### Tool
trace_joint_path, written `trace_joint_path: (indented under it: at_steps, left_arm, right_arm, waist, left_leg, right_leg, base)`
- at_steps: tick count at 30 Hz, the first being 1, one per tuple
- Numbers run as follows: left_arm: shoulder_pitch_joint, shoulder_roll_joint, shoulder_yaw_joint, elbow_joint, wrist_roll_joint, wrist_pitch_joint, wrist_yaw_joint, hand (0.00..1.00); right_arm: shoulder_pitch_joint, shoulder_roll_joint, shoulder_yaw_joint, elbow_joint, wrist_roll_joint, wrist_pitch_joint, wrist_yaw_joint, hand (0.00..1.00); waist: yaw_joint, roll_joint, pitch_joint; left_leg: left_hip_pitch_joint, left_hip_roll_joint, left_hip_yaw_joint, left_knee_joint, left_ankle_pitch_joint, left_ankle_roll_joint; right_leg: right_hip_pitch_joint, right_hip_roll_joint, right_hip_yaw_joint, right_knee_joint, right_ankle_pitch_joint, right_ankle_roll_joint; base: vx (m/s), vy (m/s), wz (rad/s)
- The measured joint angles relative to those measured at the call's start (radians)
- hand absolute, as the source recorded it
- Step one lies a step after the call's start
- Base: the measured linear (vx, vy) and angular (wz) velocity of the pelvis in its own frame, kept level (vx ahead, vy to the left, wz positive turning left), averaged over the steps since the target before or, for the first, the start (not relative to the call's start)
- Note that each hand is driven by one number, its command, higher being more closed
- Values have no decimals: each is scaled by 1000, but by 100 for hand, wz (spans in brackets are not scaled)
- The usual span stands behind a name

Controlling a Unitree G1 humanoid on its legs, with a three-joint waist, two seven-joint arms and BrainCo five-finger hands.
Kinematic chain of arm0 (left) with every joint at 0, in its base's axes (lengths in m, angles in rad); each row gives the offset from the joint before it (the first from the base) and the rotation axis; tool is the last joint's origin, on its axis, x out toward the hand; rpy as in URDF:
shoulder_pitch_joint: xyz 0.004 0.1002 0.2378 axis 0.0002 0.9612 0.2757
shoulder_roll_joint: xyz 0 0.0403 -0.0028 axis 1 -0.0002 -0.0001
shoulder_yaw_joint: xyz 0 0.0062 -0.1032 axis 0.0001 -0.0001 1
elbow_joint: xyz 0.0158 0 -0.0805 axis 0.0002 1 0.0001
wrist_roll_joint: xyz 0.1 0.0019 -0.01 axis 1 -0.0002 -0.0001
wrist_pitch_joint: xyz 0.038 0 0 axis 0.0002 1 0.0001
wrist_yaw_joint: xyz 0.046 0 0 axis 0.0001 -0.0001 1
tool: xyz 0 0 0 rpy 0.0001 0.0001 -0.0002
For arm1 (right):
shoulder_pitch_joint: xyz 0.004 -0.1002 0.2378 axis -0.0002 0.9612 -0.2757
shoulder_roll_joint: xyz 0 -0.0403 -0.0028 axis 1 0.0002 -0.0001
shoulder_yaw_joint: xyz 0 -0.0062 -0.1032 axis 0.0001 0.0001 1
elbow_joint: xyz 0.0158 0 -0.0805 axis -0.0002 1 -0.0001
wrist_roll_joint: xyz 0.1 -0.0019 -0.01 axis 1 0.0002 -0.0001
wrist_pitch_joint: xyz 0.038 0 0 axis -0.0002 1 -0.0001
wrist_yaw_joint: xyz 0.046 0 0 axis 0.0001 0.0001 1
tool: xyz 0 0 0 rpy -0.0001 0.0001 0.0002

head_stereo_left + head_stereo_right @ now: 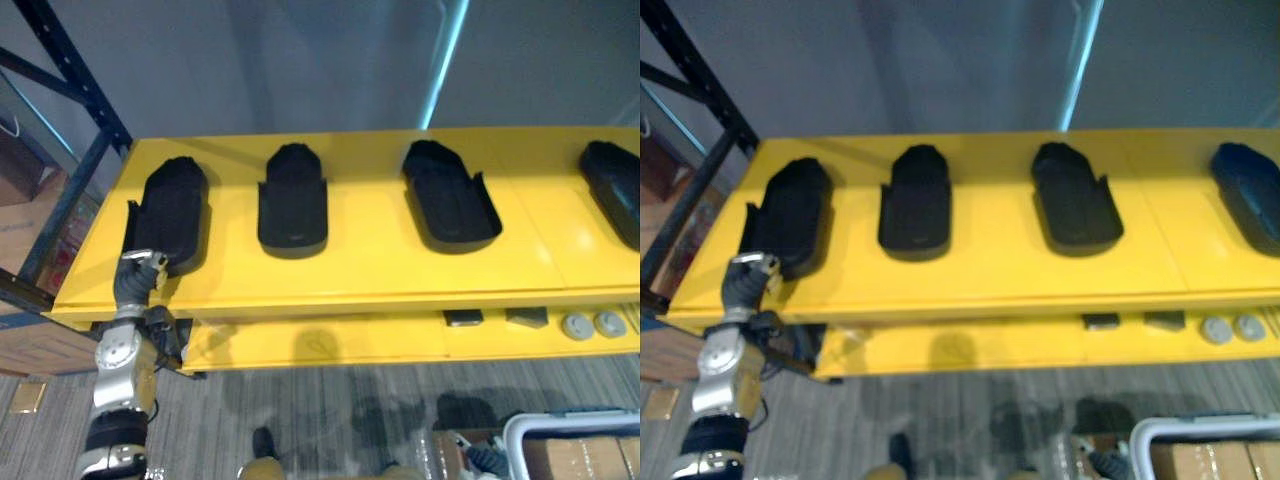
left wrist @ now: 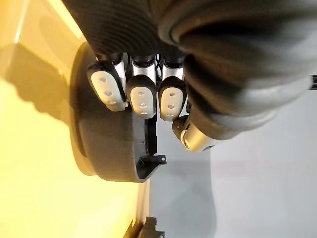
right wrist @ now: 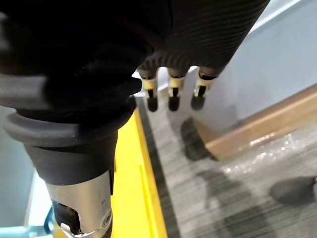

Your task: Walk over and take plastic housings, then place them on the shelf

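Several black plastic housings lie in a row on the yellow shelf: the leftmost housing, a second, a third, and one at the right edge. My left hand reaches up to the near end of the leftmost housing, which rests flat on the shelf. In the left wrist view its fingers curl over that housing's end wall, with the thumb beside them. My right hand hangs low beside the shelf's edge, above the floor, its fingers straight and holding nothing.
A dark rack upright stands at the shelf's left end, with cardboard boxes behind it. A lower yellow shelf carries small dark blocks and round grey parts. A white cart frame stands at the lower right.
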Motion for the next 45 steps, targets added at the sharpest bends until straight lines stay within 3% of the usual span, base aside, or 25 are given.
trace_joint_path:
  at_steps: [24,37,45]
  left_arm:
    - [-88,37,4,89,21,-4,160,100]
    - [-130,74,31,118,17,20,173,100]
    - [-171,77,31,135,7,27,220,100]
  right_arm:
    - [0,-6,41,-32,2,3,-3,0]
    - [0,-8,65,-68,2,5,-3,0]
    - [3,-11,65,-77,2,5,0,0]
  waist:
    - [-5,0,12]
    - [-9,4,28]
    - [-19,17,41]
  left_leg:
    - [-9,2,7,0,-4,-1]
    - [-13,8,40,0,-4,1]
    - [-24,9,53,0,-2,4]
  right_leg:
    - [-20,0,7,14,7,-6]
    - [-67,1,31,46,25,-12]
    - [-97,-1,50,63,26,-9]
  base:
    - [0,0,0]
    - [-10,7,-7]
    - [-19,7,-6]
